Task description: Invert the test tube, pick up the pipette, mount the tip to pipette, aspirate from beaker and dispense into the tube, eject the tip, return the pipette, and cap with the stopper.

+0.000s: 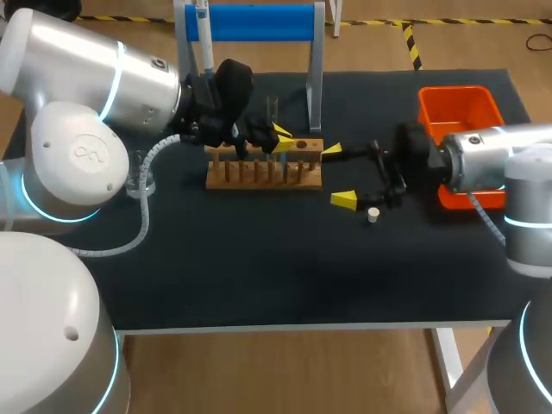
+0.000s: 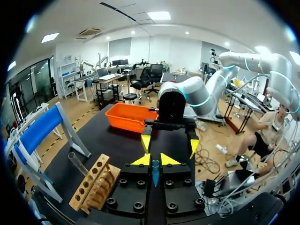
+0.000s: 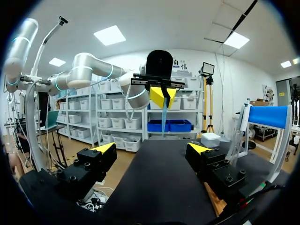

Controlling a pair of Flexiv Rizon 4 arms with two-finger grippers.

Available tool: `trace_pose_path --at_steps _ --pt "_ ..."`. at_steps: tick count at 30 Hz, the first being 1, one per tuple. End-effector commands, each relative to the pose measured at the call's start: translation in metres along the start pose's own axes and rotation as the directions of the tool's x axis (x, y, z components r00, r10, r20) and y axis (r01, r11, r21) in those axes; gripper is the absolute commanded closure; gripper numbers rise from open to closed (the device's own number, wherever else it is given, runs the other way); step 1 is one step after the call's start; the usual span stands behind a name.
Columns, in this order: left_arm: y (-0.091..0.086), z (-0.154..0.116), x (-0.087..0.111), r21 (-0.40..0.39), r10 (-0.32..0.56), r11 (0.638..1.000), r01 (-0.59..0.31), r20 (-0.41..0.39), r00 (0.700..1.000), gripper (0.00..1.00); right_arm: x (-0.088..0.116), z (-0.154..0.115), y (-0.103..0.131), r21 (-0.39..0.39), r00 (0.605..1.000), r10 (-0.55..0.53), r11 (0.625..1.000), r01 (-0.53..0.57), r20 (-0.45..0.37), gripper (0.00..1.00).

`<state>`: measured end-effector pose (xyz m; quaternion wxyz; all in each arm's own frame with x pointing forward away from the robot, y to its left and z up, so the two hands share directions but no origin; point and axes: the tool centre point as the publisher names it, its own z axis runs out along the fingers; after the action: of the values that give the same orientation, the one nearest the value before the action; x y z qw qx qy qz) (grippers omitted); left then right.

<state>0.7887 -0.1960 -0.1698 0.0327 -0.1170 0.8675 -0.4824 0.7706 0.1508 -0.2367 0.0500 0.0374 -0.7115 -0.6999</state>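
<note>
My left gripper (image 1: 281, 140) hovers over the wooden rack (image 1: 263, 172), shut on a blue pipette tip (image 1: 283, 161). In the left wrist view the tip (image 2: 155, 171) sticks out between the closed yellow fingers. A glass test tube (image 2: 77, 164) stands at the rack's (image 2: 93, 183) far side. The pipette (image 1: 203, 34) hangs on the blue stand (image 1: 250, 21) at the back. My right gripper (image 1: 338, 175) is open just right of the rack, empty. From the right wrist, the left gripper (image 3: 161, 96) with the tip (image 3: 164, 117) is straight ahead of my open right gripper (image 3: 151, 149). A small stopper (image 1: 373, 215) lies by the right gripper.
An orange bin (image 1: 461, 112) sits at the back right, behind my right arm. A glass beaker (image 1: 142, 183) stands at the left, partly hidden by my left arm. The stand's metal legs (image 1: 315, 86) rise right behind the rack.
</note>
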Motion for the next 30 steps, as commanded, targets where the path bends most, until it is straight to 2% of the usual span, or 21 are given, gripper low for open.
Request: trace_pose_path --at_steps 1,7,15,30 --pt "-0.001 0.000 0.000 -0.006 -0.001 1.000 0.001 -0.001 1.000 1.00 -0.002 0.011 0.002 0.004 1.000 0.006 1.000 -0.006 -0.003 0.00" --pt "-0.001 0.000 0.000 -0.006 -0.001 1.000 0.001 -0.001 1.000 1.00 -0.005 0.022 0.003 0.006 1.000 0.014 1.000 -0.014 -0.002 0.00" --pt "-0.001 0.000 0.000 -0.006 -0.001 1.000 0.001 -0.001 1.000 1.00 -0.021 0.035 0.005 0.002 0.999 0.030 1.000 -0.030 0.013 0.00" --pt "-0.001 0.000 0.000 -0.006 -0.001 1.000 0.001 -0.001 1.000 1.00 -0.030 0.050 0.015 -0.034 1.000 0.021 0.999 -0.021 0.007 0.00"
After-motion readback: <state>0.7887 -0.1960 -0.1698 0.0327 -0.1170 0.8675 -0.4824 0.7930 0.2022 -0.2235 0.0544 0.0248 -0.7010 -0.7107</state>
